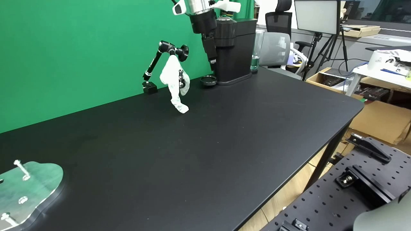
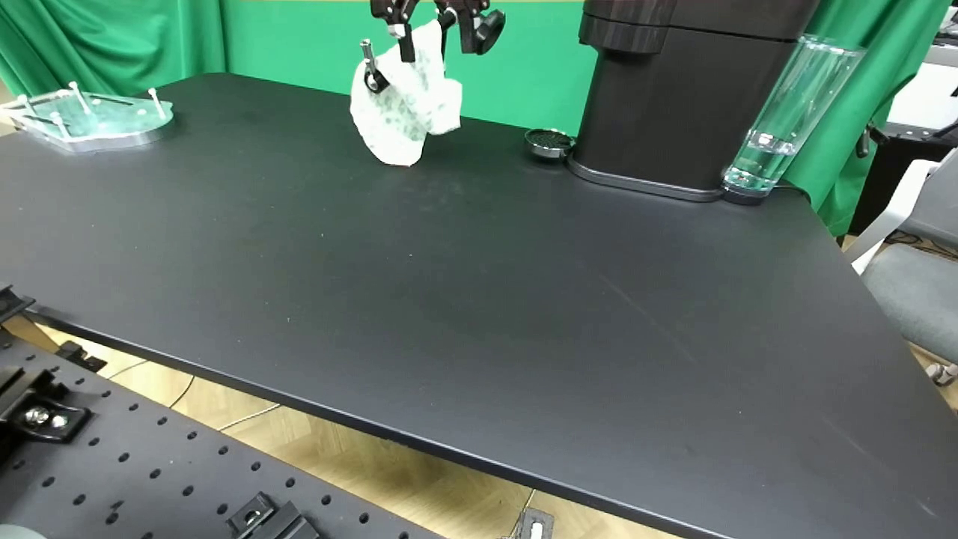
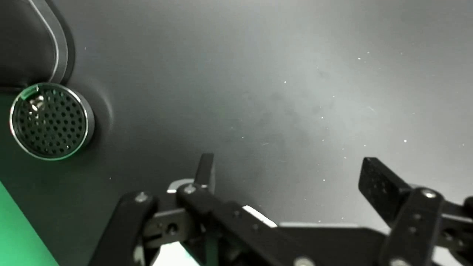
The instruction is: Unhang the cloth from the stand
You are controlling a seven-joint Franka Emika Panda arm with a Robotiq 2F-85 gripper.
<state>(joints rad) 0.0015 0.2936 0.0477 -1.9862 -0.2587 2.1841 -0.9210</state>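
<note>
A white cloth with pale green marks hangs bunched on the black jointed stand. It shows in both exterior views [image 1: 171,75] [image 2: 408,101]. The stand [image 1: 153,64] has a small base, round knobs and a metal end piece at the cloth. Its knob [image 2: 490,31] also shows beside the gripper. My gripper [image 1: 212,62] is right of the cloth with a gap between them. In an exterior view the gripper [image 2: 438,49] overlaps the cloth's top. In the wrist view the fingers [image 3: 288,162] are wide apart with nothing between them; a white patch, likely the cloth, shows behind the linkage.
A black machine [image 1: 236,51] with a clear water tank [image 2: 786,123] stands close behind the gripper. A round perforated drip tray [image 3: 51,122] sits at its foot. A clear plate with white posts [image 2: 97,116] lies on the black table [image 1: 192,160]. A green backdrop [image 1: 80,48] runs behind.
</note>
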